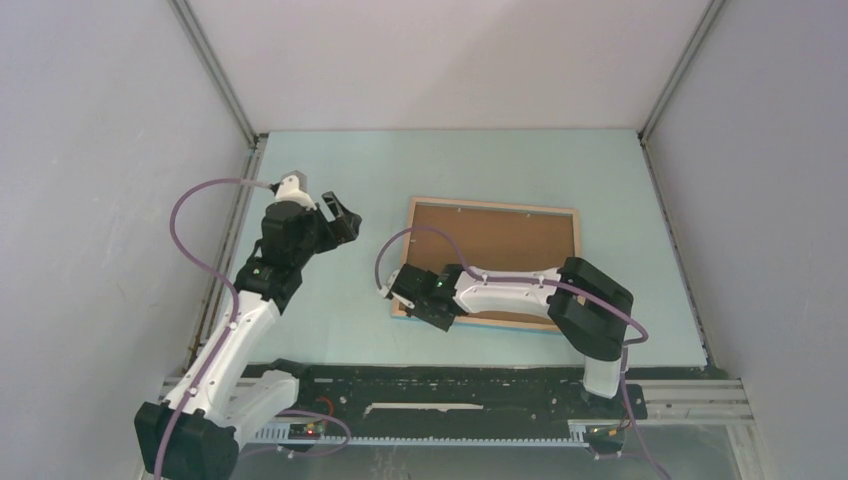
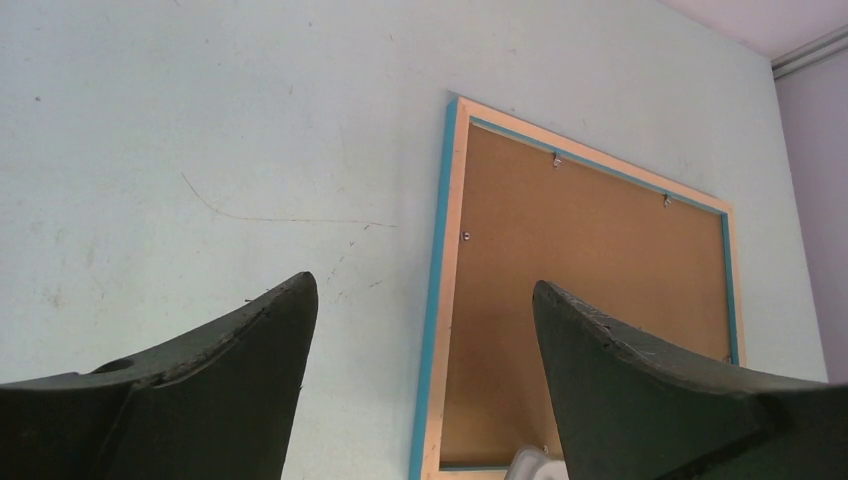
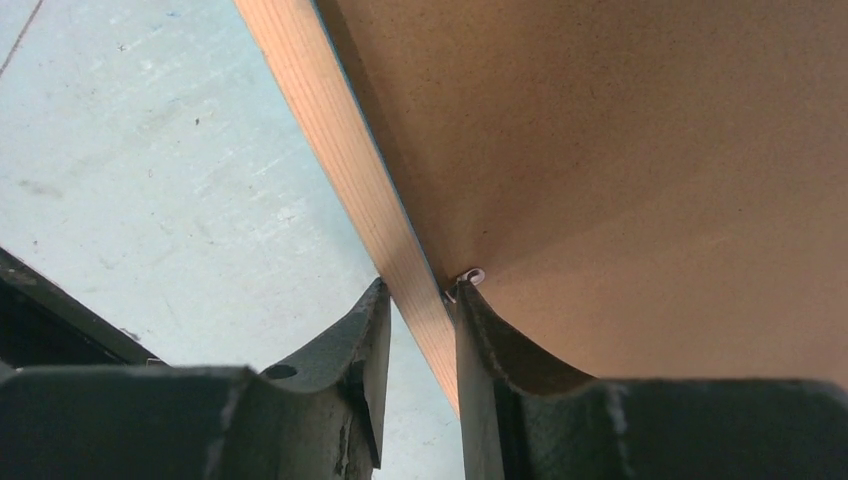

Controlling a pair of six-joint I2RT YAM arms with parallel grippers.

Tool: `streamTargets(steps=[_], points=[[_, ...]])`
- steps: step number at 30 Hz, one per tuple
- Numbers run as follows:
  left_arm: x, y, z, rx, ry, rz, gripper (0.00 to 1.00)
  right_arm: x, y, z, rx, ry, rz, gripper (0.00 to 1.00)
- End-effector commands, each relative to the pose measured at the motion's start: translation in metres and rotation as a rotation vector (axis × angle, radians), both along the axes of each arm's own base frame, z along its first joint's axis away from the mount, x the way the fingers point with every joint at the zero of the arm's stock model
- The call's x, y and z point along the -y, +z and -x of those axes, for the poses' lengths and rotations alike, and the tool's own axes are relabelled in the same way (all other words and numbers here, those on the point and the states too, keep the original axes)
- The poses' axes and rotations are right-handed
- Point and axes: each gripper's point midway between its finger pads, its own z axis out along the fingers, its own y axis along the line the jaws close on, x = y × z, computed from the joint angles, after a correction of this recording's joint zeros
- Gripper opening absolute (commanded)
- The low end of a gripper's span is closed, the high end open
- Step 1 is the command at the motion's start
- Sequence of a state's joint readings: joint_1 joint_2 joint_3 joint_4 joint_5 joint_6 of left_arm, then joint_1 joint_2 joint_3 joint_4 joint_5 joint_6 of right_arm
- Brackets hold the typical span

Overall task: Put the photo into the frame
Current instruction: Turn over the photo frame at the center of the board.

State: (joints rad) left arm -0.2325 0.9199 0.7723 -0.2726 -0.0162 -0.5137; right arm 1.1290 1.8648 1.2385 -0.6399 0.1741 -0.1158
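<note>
Two grippers appear here; which one is engaged? (Student)

The right gripper point(image 3: 418, 290). Its fingers straddle the near-left rail of the rectangular light-wood, turquoise-edged picture frame point(image 1: 495, 206) and appear pinched onto it, just beside a small metal tab point(image 3: 473, 274). The left gripper point(image 1: 345, 222) hangs spread and empty over the pale blue-green table point(image 1: 350, 170), left of the frame. (Tutor)

Where is the photo? (Student)

It is not visible in any view. The frame lies face down with a plain brown backing board point(image 1: 500, 250) seated in it, and whether a print sits beneath cannot be told. (Tutor)

How should the frame handle? (Student)

Probably light and stiff. The narrow rail offers the only pinch, so lifting by one corner risks it pivoting or slipping. (Tutor)
</note>
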Motion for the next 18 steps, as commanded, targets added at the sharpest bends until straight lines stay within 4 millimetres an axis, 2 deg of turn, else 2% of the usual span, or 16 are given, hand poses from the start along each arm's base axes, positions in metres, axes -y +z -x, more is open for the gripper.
streamTargets(steps=[1,5,10,12,18], points=[[-0.004,0.004,-0.001,0.030,0.007,-0.015,0.87,-0.016,-0.002,-0.003,0.058,0.021,-0.014,0.19],[-0.004,0.004,-0.001,0.030,0.006,-0.016,0.87,-0.019,0.002,-0.006,0.082,0.016,-0.027,0.19],[-0.003,0.002,0.000,0.028,0.001,-0.013,0.87,-0.007,0.000,-0.011,0.110,-0.005,0.017,0.41],[-0.002,0.001,-0.001,0.027,0.000,-0.009,0.87,-0.001,0.001,-0.011,0.111,-0.010,0.023,0.46],[-0.001,0.000,-0.001,0.028,-0.006,-0.003,0.88,0.017,0.002,-0.014,0.078,-0.060,0.013,0.46]])
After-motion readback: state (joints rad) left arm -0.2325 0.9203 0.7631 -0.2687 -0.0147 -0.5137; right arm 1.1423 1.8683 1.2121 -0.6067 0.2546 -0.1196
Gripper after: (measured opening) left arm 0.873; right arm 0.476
